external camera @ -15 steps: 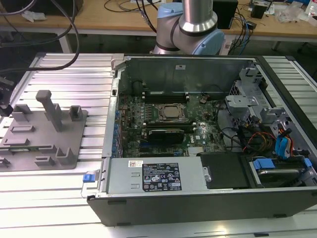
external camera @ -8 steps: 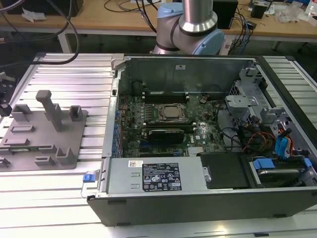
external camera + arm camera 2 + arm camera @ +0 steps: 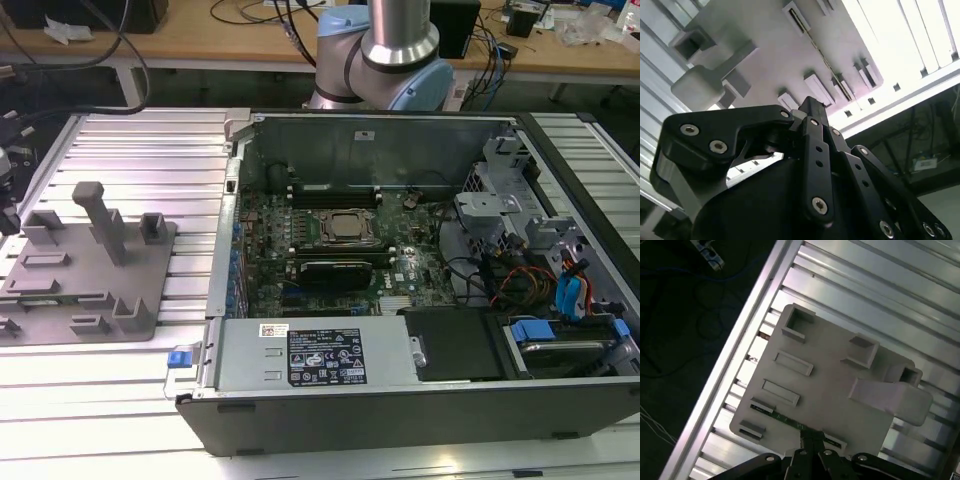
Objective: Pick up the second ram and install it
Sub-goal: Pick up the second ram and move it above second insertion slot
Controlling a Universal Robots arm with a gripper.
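Observation:
The second ram is a thin green stick standing on edge in a slot along one side of the grey holder tray. In the second wrist view it shows as a narrow dark line on the tray. My gripper hangs well above the tray, over the ram's slot, with its black fingers drawn together to a point and nothing between them. In the exterior view the tray lies on the exterior view's left, beside the open computer case.
The tray carries a tall upright post and several low blocks. It rests on a ribbed aluminium table. Inside the case are the processor socket, a black card and tangled cables. The arm's base stands behind the case.

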